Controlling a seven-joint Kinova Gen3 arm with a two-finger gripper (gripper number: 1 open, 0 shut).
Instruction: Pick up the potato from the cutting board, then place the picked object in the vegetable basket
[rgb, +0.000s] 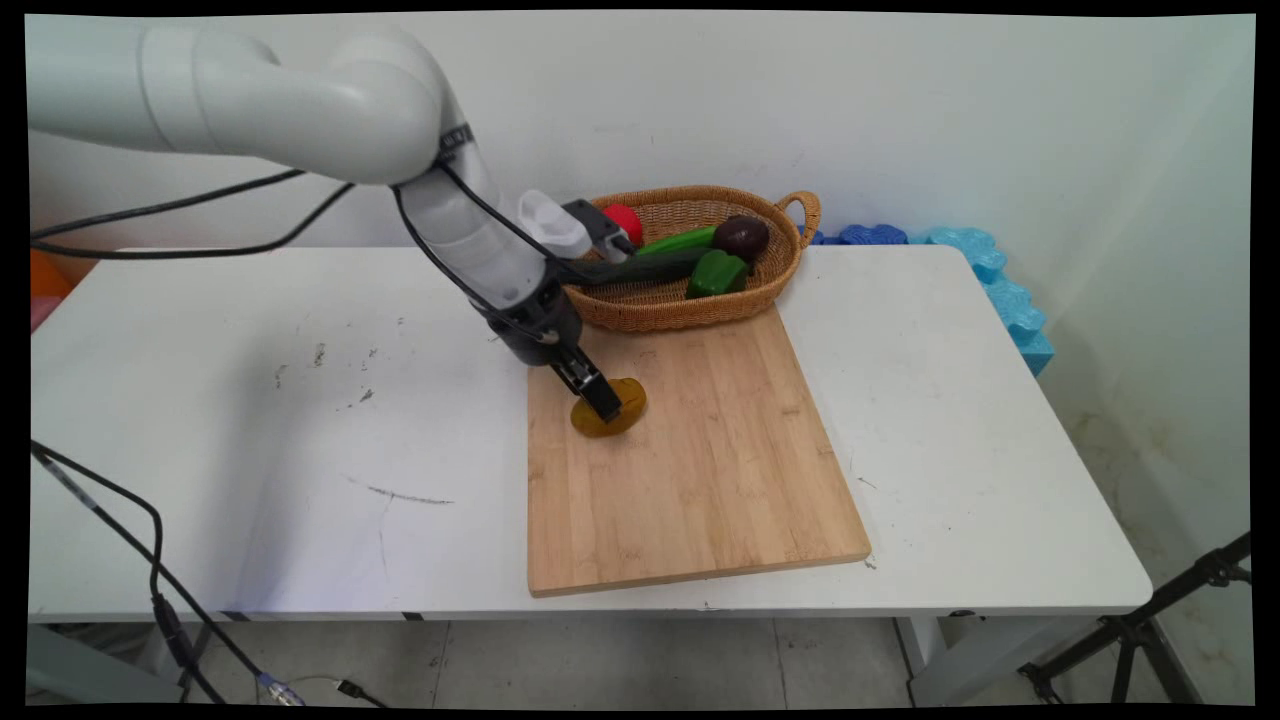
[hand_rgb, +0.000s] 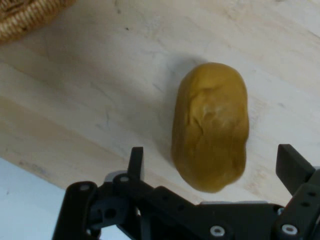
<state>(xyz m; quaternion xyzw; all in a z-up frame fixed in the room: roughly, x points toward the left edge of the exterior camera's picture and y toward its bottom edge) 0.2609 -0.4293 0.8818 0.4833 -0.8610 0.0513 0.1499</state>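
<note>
A brown-yellow potato (rgb: 615, 410) (hand_rgb: 211, 125) lies on the wooden cutting board (rgb: 700, 460) near its far left corner. My gripper (rgb: 603, 402) (hand_rgb: 212, 165) hangs low right over it, open, one finger (hand_rgb: 136, 162) on each side of the potato's near end. The fingers do not touch it in the hand view. The board's pale wood (hand_rgb: 100, 100) fills most of the hand view.
A woven basket (rgb: 780, 275) (hand_rgb: 25, 17) stands just behind the board, holding a red item (rgb: 625, 220), green vegetables (rgb: 718, 272) and a dark avocado-like fruit (rgb: 741, 237). Blue foam pieces (rgb: 1000, 290) lie at the table's far right corner. Black cables hang at the left.
</note>
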